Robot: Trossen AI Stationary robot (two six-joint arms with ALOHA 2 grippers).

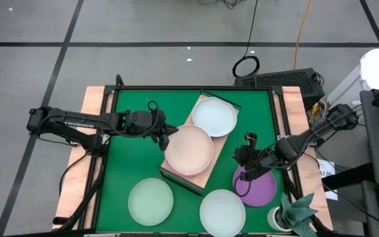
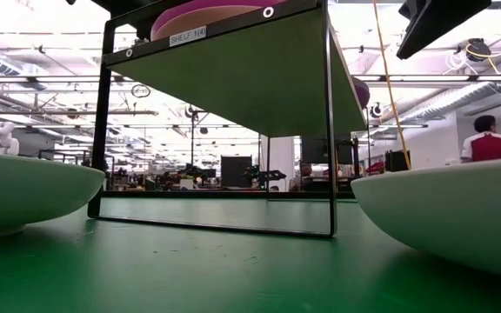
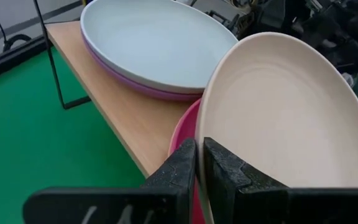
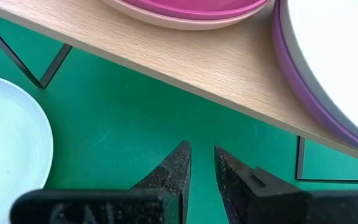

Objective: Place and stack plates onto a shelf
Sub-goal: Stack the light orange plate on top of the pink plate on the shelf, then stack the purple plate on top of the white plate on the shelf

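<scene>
The wooden shelf (image 1: 204,174) stands slantwise in the middle of the green mat. On its far end lies a whitish blue plate (image 3: 154,40) over a purple one. On its near end a cream plate (image 3: 278,118) lies over a magenta plate (image 3: 182,130). My left gripper (image 3: 199,144) is at the cream plate's left rim, shut on it. My right gripper (image 4: 202,152) hangs off the shelf's right side above the mat, fingers slightly apart with nothing between them. A purple plate (image 1: 258,187) lies on the mat below the right arm. My left gripper pinches the cream plate's rim (image 3: 202,134) between its two fingers, on the side toward the table's left edge. The fingers come from the table's left, slanting a little downward. The plate sits tilted, its held side raised above the magenta plate under it.
A pale mint plate (image 1: 151,201) and a whitish plate (image 1: 222,211) lie on the mat near the front edge. A small potted plant (image 1: 295,214) stands at the front right corner. A person (image 2: 487,139) is in the room far behind.
</scene>
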